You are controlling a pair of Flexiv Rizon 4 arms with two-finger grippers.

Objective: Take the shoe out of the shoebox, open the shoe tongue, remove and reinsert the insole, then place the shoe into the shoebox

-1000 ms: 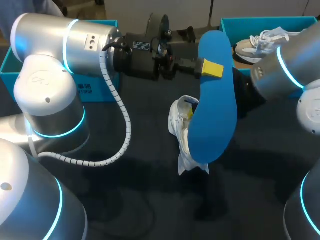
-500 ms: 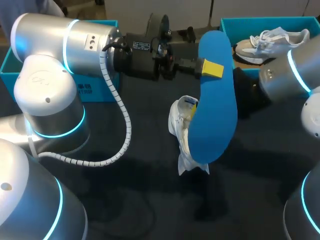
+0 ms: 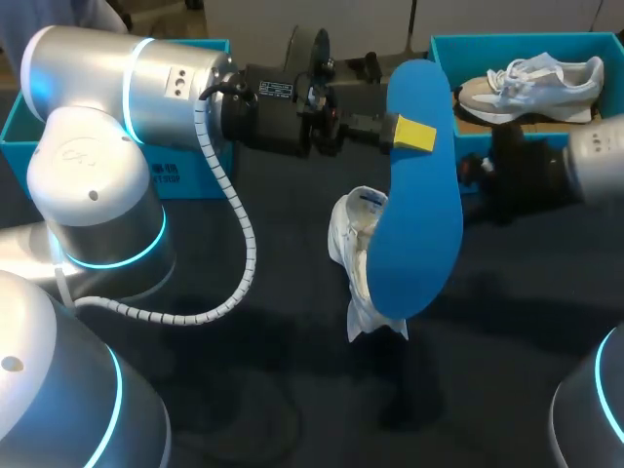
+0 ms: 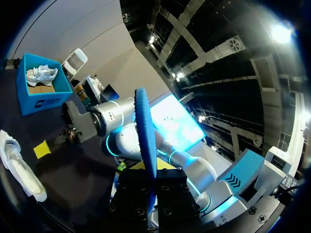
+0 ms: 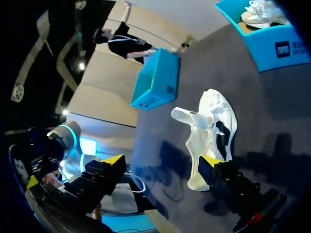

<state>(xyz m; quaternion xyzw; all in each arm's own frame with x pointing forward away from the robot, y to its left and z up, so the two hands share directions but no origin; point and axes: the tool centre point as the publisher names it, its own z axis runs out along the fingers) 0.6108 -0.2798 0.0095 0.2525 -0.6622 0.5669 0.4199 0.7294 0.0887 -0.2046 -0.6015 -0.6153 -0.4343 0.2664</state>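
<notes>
- Now withdrawn to the right, away from shoe (image 3: 355, 261): right gripper (image 5: 160, 162), fingers spread, empty.
- Unchanged: left gripper (image 3: 413, 135) clamped on blue insole (image 3: 421, 210), held up over shoe on table (image 3: 517, 331), outside shoebox (image 3: 447, 47).
- Removal done; reinsertion probably next.

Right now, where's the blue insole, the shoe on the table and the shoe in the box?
blue insole (image 3: 421, 195): head view, middle of its flat blue face.
shoe on the table (image 3: 351, 255): head view, its white side beside the insole.
shoe in the box (image 3: 531, 86): head view, middle of its side.
</notes>
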